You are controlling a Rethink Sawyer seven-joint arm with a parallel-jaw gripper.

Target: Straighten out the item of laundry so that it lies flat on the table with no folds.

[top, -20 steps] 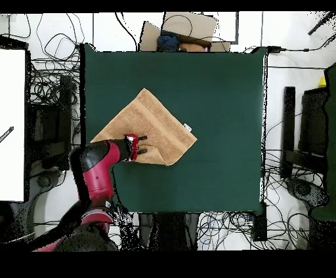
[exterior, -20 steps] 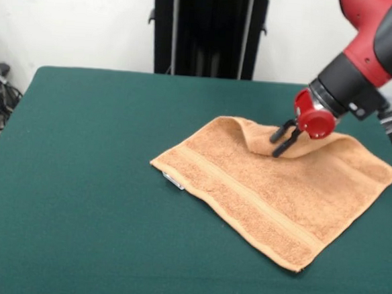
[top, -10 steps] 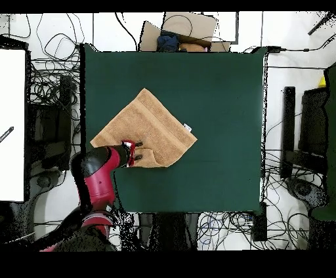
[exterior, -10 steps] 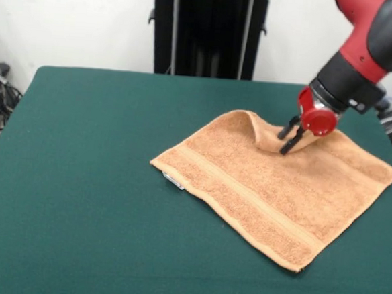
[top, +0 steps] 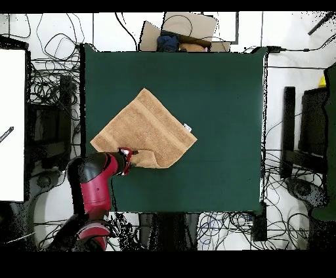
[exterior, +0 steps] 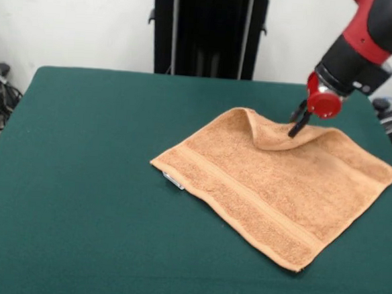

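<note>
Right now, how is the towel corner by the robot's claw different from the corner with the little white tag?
The towel corner by the gripper is folded over into a raised hump; the corner near the white tag lies flat on the table. The humped corner is at the far side, with the gripper at it; nothing touches the tag corner. Both are the same peach-orange terry cloth.

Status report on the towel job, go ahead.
Gripper open at the towel's far corner, moving outward. Towel mostly flat on the table, one fold left at that corner. Nothing in the way.
</note>
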